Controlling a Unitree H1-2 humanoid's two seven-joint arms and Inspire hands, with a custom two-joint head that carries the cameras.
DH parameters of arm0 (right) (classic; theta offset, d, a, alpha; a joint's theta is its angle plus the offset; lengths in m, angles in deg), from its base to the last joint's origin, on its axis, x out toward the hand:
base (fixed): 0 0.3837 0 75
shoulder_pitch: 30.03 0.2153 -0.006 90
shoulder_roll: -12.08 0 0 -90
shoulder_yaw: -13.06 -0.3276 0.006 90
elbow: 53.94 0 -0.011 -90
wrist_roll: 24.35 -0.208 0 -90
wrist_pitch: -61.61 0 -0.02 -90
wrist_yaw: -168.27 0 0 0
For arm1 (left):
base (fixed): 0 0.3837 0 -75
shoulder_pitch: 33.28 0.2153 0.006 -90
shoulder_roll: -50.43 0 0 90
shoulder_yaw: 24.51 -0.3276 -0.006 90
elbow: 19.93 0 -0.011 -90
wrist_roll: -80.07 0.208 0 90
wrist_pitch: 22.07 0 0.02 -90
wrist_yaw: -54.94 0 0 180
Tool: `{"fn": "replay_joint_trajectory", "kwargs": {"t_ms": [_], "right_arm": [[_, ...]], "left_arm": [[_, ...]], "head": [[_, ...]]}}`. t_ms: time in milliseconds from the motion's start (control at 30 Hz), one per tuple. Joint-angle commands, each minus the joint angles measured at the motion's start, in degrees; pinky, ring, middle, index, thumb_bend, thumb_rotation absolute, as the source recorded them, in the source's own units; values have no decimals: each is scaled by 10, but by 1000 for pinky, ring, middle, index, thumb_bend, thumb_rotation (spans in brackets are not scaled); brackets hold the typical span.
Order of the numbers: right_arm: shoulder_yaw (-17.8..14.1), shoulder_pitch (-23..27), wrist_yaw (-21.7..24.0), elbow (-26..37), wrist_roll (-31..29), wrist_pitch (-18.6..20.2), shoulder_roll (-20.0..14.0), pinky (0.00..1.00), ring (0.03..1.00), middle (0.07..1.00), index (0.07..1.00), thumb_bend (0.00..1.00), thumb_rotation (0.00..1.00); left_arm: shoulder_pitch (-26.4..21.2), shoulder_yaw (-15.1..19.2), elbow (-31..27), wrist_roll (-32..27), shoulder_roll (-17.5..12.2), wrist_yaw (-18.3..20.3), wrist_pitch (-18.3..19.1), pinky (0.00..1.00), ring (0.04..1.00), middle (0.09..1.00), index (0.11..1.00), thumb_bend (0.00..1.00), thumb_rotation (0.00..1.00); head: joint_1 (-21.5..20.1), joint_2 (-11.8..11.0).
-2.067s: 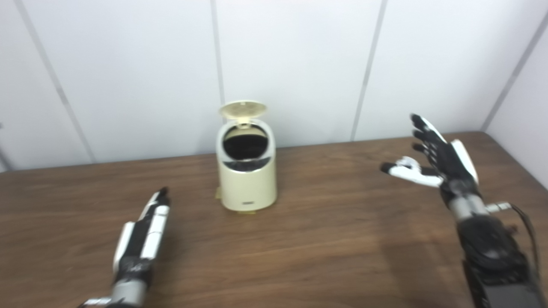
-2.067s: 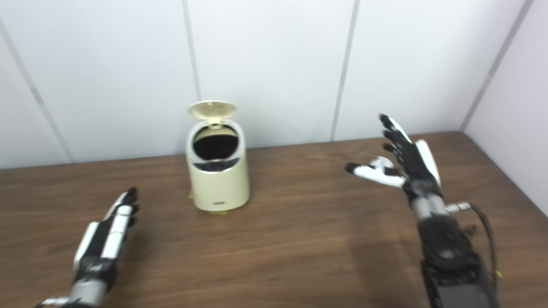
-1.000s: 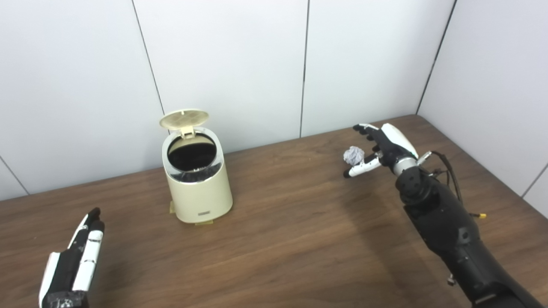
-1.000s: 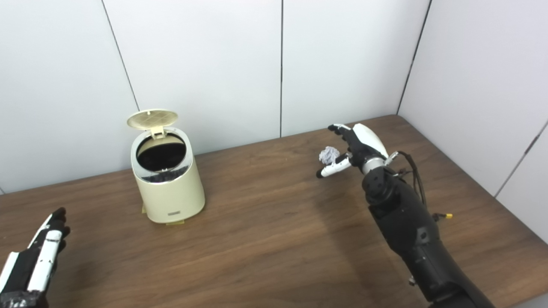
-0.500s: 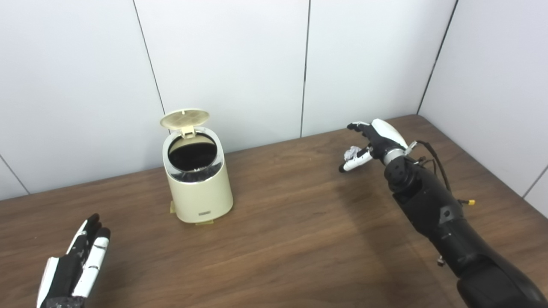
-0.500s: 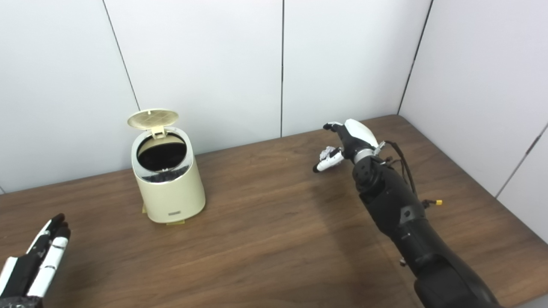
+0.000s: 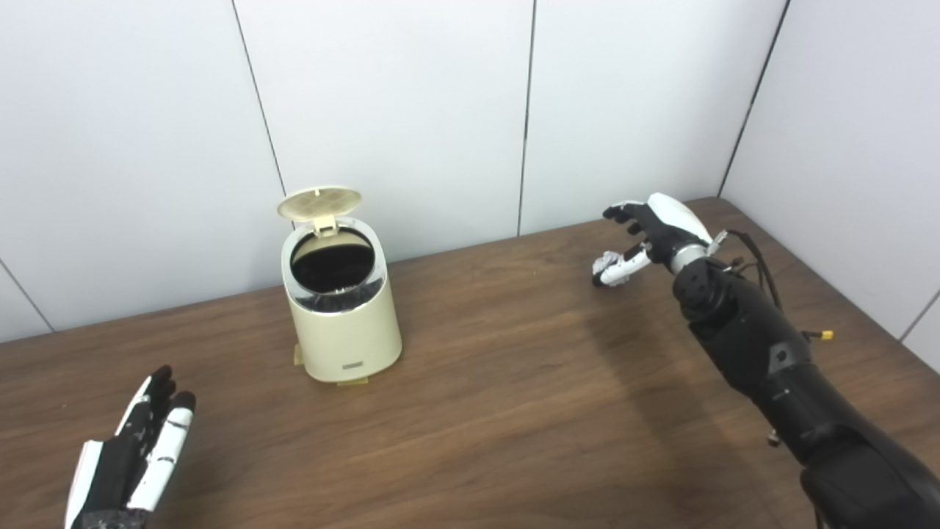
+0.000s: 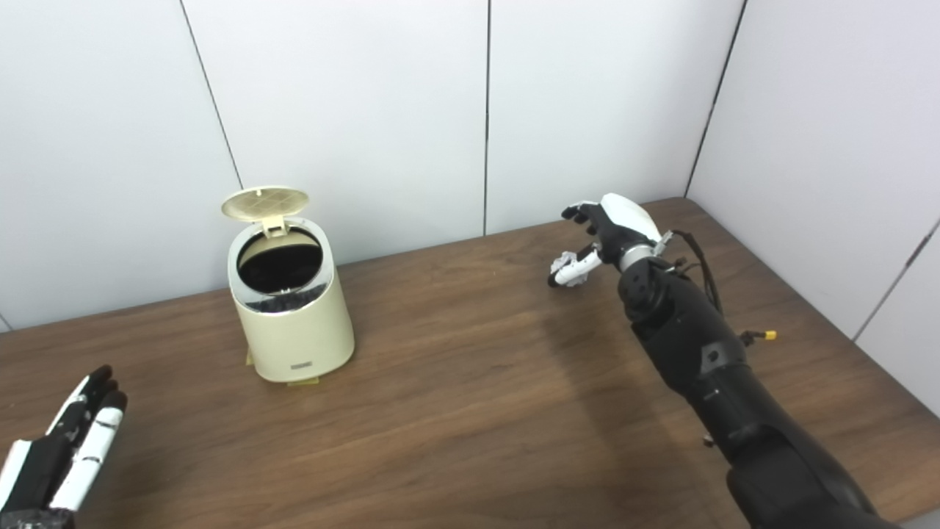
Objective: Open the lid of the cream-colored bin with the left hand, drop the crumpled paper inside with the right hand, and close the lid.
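The cream-colored bin (image 7: 343, 330) stands left of the table's middle, near the back wall. Its lid (image 7: 319, 201) is tipped up and back, so the dark inside shows. The crumpled paper (image 7: 606, 259), a small white ball, lies on the table at the far right. My right hand (image 7: 653, 229) is arched over it with fingers spread above and the thumb low beside it; the hand is open. Half of the paper is hidden by the thumb. My left hand (image 7: 132, 459) hovers open and flat at the bottom left, well away from the bin.
A brown wooden table (image 7: 477, 411) fills the lower view and ends at white wall panels behind and on the right. Cables (image 7: 756, 257) hang off my right wrist. A small tab (image 7: 352, 381) sticks out at the bin's base.
The camera swung right at first. Since then my right hand has moved over the paper and curled lower around it. The left hand barely shifted. The lid stays up.
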Motion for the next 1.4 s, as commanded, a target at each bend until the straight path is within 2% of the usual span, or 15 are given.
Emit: {"fn": "replay_joint_trajectory", "kwargs": {"t_ms": [0, 133, 333, 467, 533, 733, 933, 1000, 1033, 1067, 1100, 1167, 1300, 1367], "right_arm": [[-1, 24, -4, 5, -1, -18, -18, 652, 758, 804, 771, 885, 163], [10, 19, 1, 4, 4, -7, -17, 654, 743, 783, 761, 883, 183], [12, 15, 3, 3, 0, 7, -12, 675, 756, 791, 763, 880, 145], [10, 18, -2, -19, -10, -9, -8, 645, 723, 775, 759, 881, 124], [7, 17, -4, -21, -16, -8, -4, 642, 727, 785, 760, 877, 111], [24, 15, -14, -29, -3, -5, 1, 658, 742, 788, 761, 873, 131], [17, 10, -28, -32, -13, -11, 8, 643, 723, 766, 734, 847, 85], [12, 10, -35, -32, -15, -8, 8, 623, 671, 707, 681, 820, 51], [10, 10, -41, -36, -17, -10, 9, 618, 639, 664, 590, 674, 89], [7, 9, -48, -39, -17, -14, 10, 599, 592, 555, 539, 588, 36], [5, 8, -55, -41, -18, -19, 11, 569, 563, 517, 521, 559, 18], [1, 3, -65, -34, -18, -22, 14, 472, 452, 492, 511, 527, 3], [-2, 4, -78, -43, -22, -22, 17, 380, 398, 484, 535, 514, 0], [-4, 4, -85, -45, -23, -27, 18, 365, 385, 491, 547, 511, 0]], "left_arm": [[-16, 5, -23, 8, -3, 2, 2, 1000, 996, 982, 1000, 514, 780], [-17, 8, -24, 17, -4, 8, 2, 1000, 1000, 987, 997, 536, 795], [-15, 18, -31, 15, -4, 15, 2, 1000, 1000, 987, 1000, 534, 788], [-15, 23, -33, 9, -1, 17, 2, 1000, 1000, 992, 1000, 502, 765], [-15, 24, -33, 14, 0, 17, 2, 1000, 984, 978, 999, 520, 769], [-13, 24, -37, 12, 1, 20, 2, 1000, 973, 959, 1000, 519, 763], [-13, 33, -41, 9, 4, 28, 2, 1000, 1000, 993, 1000, 527, 750], [-13, 35, -44, 12, 6, 30, 2, 1000, 1000, 996, 1000, 517, 747], [-12, 35, -44, 16, 7, 30, 2, 1000, 1000, 997, 1000, 518, 746], [-12, 35, -44, 20, 8, 29, 2, 1000, 1000, 999, 999, 518, 745], [-12, 34, -44, 22, 9, 28, 2, 1000, 1000, 997, 996, 523, 743], [-11, 34, -44, 23, 10, 28, 2, 1000, 990, 976, 994, 517, 741], [-10, 35, -44, 25, 16, 28, 2, 1000, 980, 966, 992, 528, 729], [-10, 32, -44, 32, 15, 28, 2, 1000, 994, 979, 993, 541, 731]], "head": [[1, 3], [1, 3], [4, 8], [4, 8], [4, 8], [8, 10], [8, 10], [11, 13], [11, 13], [12, 13], [13, 13], [14, 14], [15, 13], [15, 12]]}}
